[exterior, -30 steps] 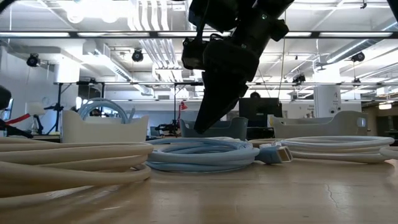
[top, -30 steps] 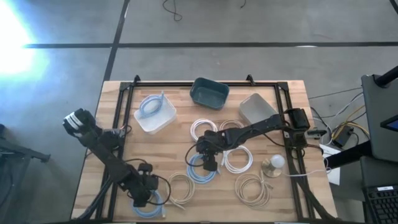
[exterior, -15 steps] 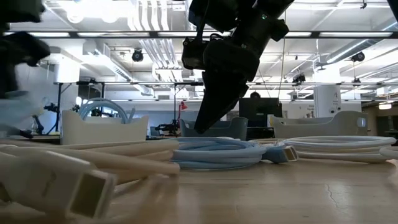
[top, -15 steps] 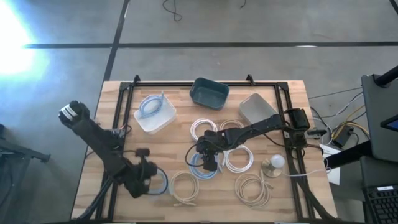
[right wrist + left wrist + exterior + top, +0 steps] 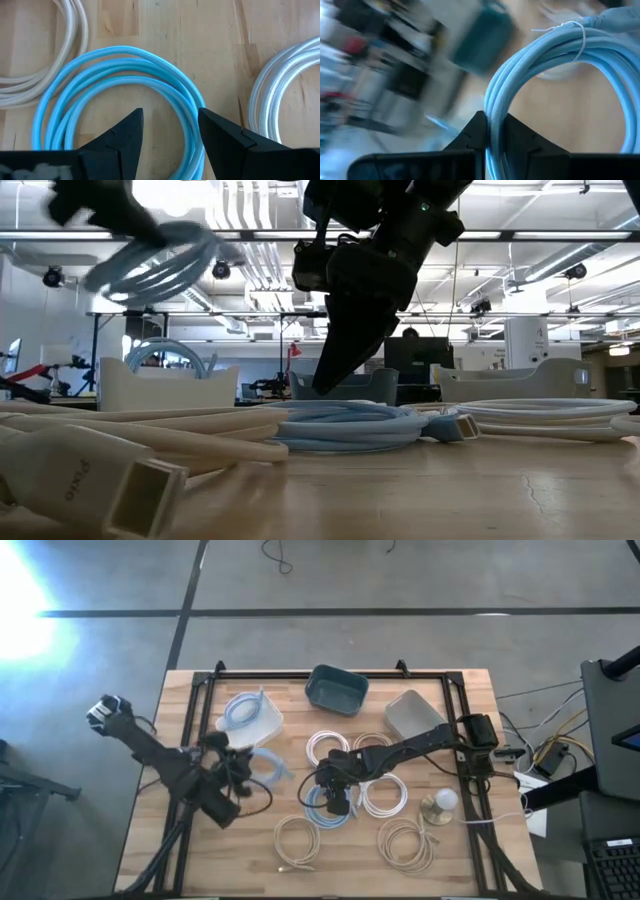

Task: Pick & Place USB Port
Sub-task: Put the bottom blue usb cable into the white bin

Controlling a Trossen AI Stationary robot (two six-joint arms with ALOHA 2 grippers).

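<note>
So the left gripper (image 5: 243,772) is clamped on a light blue cable coil (image 5: 268,764), carried above the table near the white bin (image 5: 249,720) — soft, floppy, probably light. The right gripper (image 5: 336,802) hovers, jaws apart, over another blue coil (image 5: 120,100) — grab its bundled strands.

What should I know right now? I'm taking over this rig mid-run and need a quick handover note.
Left pincer: shut on a light blue cable coil, held in the air beside the white bin.
Right pincer: open, low over another blue coil lying on the table mid-table, straddling its strands.
Done: the white bin already holds one blue coil.
Still to do: drop the carried coil, probably into the white bin; close on and lift the mid-table coil. White and cream coils lie on the table; the dark teal bin and grey bin look unused.
</note>
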